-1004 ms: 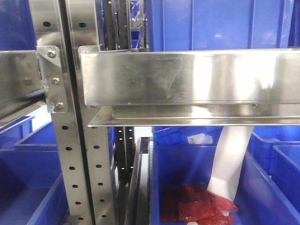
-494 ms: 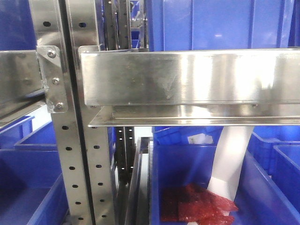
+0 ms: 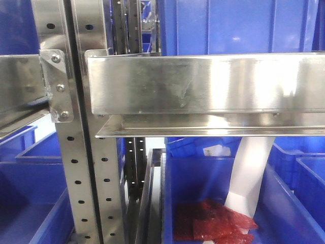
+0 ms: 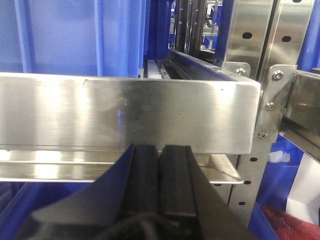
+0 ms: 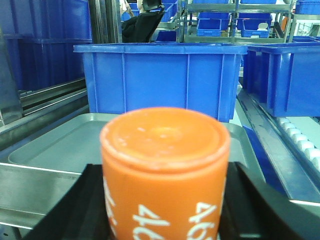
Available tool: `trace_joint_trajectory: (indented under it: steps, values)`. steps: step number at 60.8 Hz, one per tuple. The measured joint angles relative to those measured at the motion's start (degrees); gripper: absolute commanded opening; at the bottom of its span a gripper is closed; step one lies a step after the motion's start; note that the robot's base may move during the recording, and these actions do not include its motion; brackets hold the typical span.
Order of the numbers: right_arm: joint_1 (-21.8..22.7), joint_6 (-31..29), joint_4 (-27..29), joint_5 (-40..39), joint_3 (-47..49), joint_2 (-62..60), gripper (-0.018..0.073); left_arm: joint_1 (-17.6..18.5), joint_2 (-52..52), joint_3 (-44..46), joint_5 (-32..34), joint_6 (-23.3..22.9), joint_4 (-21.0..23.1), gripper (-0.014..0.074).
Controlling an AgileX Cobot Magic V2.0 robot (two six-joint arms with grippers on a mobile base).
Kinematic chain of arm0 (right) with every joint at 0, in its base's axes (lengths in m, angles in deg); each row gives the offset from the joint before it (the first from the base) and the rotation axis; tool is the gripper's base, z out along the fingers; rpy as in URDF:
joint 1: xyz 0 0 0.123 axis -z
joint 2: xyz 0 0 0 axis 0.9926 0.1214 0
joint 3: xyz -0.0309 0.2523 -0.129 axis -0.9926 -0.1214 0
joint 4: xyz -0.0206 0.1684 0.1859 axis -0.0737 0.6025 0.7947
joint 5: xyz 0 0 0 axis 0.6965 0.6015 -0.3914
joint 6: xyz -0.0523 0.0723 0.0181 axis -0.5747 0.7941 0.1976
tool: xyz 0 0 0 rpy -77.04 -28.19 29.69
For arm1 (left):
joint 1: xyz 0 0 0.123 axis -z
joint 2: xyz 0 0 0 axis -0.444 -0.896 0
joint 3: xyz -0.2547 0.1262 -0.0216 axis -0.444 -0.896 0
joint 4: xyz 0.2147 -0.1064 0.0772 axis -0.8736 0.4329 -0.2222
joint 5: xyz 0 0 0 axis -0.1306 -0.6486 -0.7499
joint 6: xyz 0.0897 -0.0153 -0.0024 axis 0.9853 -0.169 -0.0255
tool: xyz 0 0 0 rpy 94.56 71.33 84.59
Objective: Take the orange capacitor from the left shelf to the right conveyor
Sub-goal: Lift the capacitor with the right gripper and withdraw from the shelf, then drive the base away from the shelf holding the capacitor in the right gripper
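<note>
The orange capacitor (image 5: 165, 165) fills the right wrist view. It stands upright with white "46" numerals on its side, and my right gripper (image 5: 163, 172) is shut on it, a black finger (image 5: 92, 200) on each side. The left shelf shows as a wide steel rail (image 3: 203, 84) on perforated posts (image 3: 68, 152). My left gripper (image 4: 160, 150) is shut with nothing in it, its tips just below the shelf rail (image 4: 125, 112). The conveyor is at the right of the right wrist view.
A shallow silver tray (image 5: 65, 145) lies behind the capacitor, with blue bins (image 5: 160, 80) beyond it and white rollers (image 5: 302, 142) at the right. Below the rail, a blue bin (image 3: 203, 183) holds red bags (image 3: 213, 223) and a white strip (image 3: 250, 173).
</note>
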Motion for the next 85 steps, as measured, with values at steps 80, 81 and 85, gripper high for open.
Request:
trace_joint_trajectory:
  steps: [80, 81, 85]
  values:
    - [0.0, 0.0, 0.0, 0.1, 0.0, 0.0, 0.0154, 0.0, 0.0, 0.0, 0.0, 0.0, 0.0, -0.0127]
    - [0.0, 0.0, 0.0, 0.1, 0.0, 0.0, 0.0154, 0.0, 0.0, 0.0, 0.0, 0.0, 0.0, -0.0127]
    - [0.0, 0.0, 0.0, 0.1, 0.0, 0.0, 0.0154, 0.0, 0.0, 0.0, 0.0, 0.0, 0.0, -0.0127]
